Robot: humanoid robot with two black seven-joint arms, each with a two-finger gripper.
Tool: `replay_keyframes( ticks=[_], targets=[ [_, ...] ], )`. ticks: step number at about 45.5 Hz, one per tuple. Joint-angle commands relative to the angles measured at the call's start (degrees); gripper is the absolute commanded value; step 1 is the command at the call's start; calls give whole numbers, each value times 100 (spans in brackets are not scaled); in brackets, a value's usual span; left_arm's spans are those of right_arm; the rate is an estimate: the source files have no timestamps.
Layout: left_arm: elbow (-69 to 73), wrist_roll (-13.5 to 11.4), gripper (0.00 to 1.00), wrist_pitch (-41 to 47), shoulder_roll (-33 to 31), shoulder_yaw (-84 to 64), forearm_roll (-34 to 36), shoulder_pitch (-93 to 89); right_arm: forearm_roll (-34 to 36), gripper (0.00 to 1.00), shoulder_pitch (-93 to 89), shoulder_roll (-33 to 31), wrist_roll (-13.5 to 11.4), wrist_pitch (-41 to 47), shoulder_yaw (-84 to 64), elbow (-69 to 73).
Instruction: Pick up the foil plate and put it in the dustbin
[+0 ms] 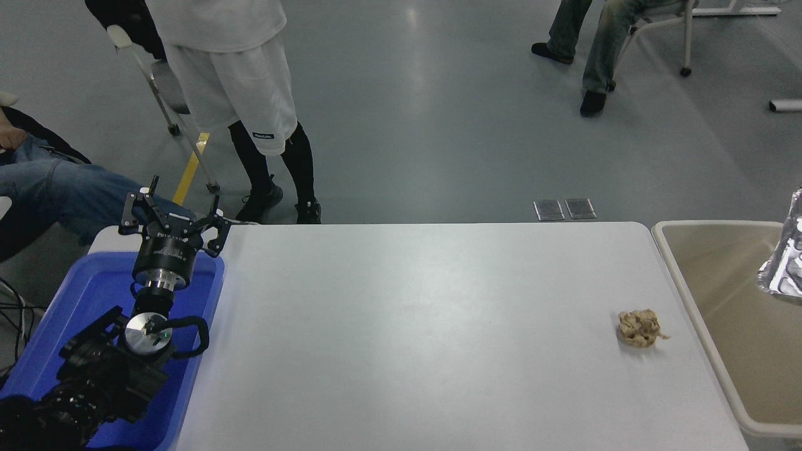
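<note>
The foil plate [786, 263], only a sliver at the right edge, is crinkled, mirror-bright aluminium. The dustbin [683, 275] looks like smooth, matt beige plastic. The table [407, 326] has a smooth white top with a soft sheen. The paper wad [639, 328] is rough, crumpled tan paper. The tub [81, 294] is glossy blue plastic. The left gripper [172, 216] is matt black with a polished metal collar.
</note>
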Motion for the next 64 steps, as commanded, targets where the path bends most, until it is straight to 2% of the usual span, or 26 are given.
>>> replay_keyframes(
  ticks=[1, 9, 17, 22, 26, 39, 58, 59, 64],
  targets=[
    [0, 0, 99, 1, 0, -2, -1, 0, 240, 0, -1259, 457, 0, -1616, 507, -384],
    [0, 0, 99, 1, 0, -2, -1, 0, 530, 0, -1680, 773, 9, -2196, 507, -639],
    [0, -9, 99, 1, 0, -2, -1, 0, 723, 0, -2216, 1573, 9, -2688, 507, -1543],
    [0, -9, 99, 1, 0, -2, -1, 0, 952, 0, -2393, 1855, 17, -2891, 516, -1861],
    [0, -9, 99, 1, 0, -2, -1, 0, 1145, 0, -2454, 1943, 17, -3005, 516, -1896],
    [0, -9, 99, 1, 0, -2, -1, 0, 1146, 0, -2639, 2215, 9, -3278, 516, -2124],
    [0, -9, 99, 1, 0, -2, -1, 0, 1322, 0, -2648, 2259, 17, -3401, 516, -2151],
    [0, -9, 99, 1, 0, -2, -1, 0, 1322, 4, -2648, 2259, 17, -3445, 516, -2151],
    [0, -9, 99, 1, 0, -2, -9, 0, 1313, 51, -2657, 2233, 17, -3761, 507, -2177]
  ],
)
